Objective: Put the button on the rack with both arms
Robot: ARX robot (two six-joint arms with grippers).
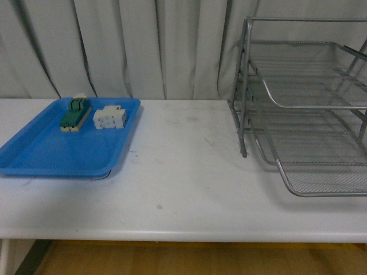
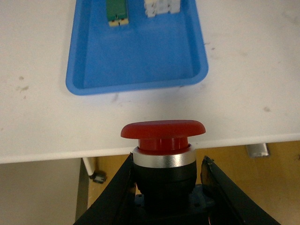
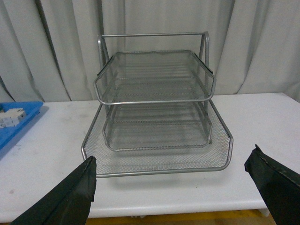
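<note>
White table (image 1: pixel 183 172) before grey pleated curtain (image 1: pixel 143 46), wooden floor (image 1: pixel 200 260) below.

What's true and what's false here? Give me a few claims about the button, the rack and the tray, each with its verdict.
1. The left fingers grip the button by its dark body. True.
2. The button already lies on the rack. False: the rack's trays are empty, and the button is between the left fingers.
3. The blue tray holds a green block and a white connector. True.
4. The right fingers are shut on something. False: they stand wide apart, holding nothing, facing the rack.
</note>
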